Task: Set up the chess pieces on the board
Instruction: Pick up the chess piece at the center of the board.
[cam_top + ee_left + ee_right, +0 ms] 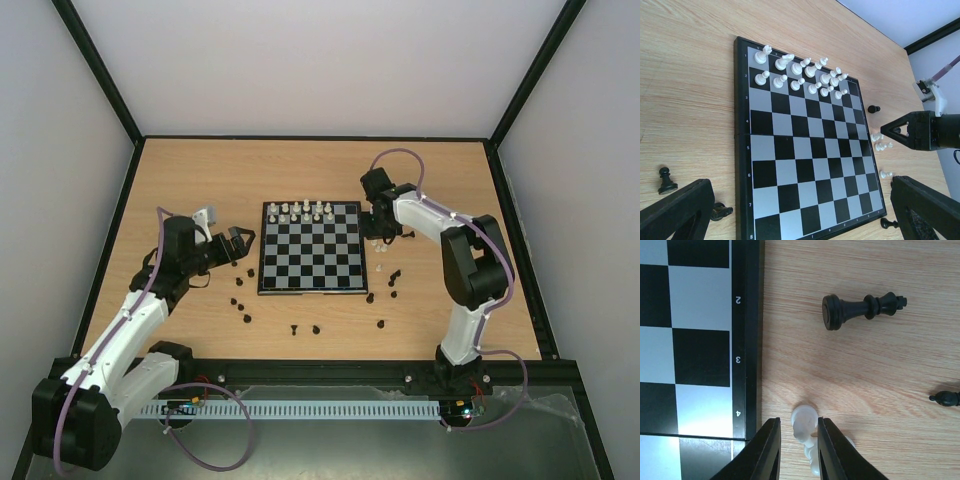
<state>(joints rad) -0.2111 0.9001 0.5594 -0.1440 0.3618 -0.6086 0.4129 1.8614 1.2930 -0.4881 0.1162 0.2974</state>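
Observation:
The board (310, 265) lies mid-table, with white chess pieces (300, 212) standing in two rows on its far side. My right gripper (380, 238) is low at the board's right edge. In the right wrist view its jaws (799, 422) stand narrowly apart around a white piece (804, 421) lying on the wood; the right finger almost touches it and a gap shows on the left. More white pieces lie beneath it. My left gripper (233, 245) hovers wide open at the board's left side, holding nothing (802, 184).
Black pieces are scattered on the wood left of the board (240, 300), in front of it (305, 328) and to its right (395, 277). A black king (860, 308) lies on its side near the right gripper. Loose white pieces (882, 146) rest beside the board's edge.

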